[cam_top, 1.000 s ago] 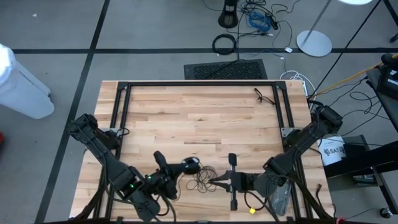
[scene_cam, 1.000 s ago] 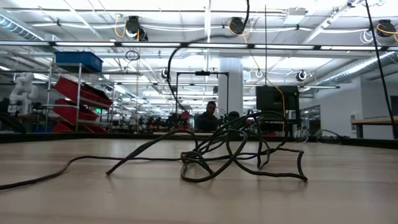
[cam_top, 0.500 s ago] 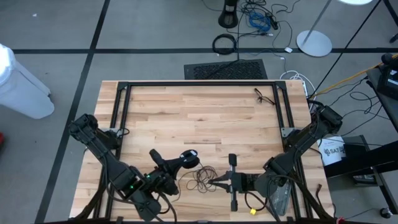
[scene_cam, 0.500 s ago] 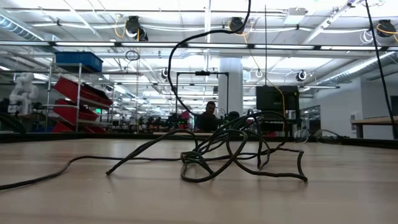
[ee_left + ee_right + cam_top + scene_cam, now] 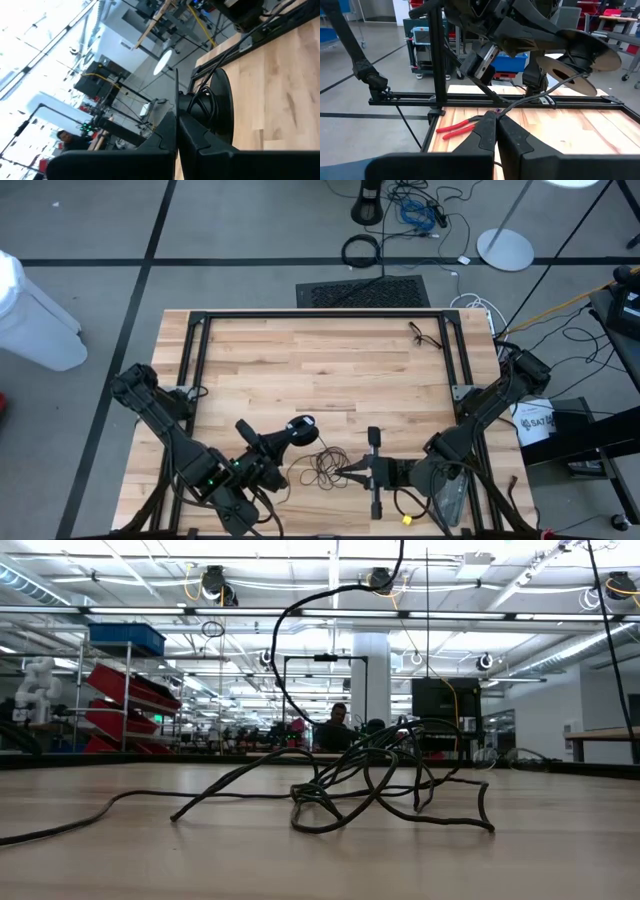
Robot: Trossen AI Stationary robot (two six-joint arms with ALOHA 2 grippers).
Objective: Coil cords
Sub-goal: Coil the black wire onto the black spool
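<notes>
Table [image 5: 320, 360] of pale wood. Left gripper [image 5: 296, 430] near its front edge, fingers pressed together on the puck [image 5: 303, 423]. Thin cords [image 5: 325, 465] tangled just right of that. Right gripper [image 5: 345, 472] pinching the strand that runs to the puck, above the tangle.

Black cord [image 5: 322, 467] on pale wood table [image 5: 320, 370], red pliers [image 5: 457, 127]

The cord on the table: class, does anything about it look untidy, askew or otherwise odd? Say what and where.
Yes. The cord lies in loose, uneven, overlapping loops near the table's front edge, not a neat coil. Its puck is lifted off the wood in the shut left gripper; the shut right gripper pinches the strand that runs to the puck.
</notes>
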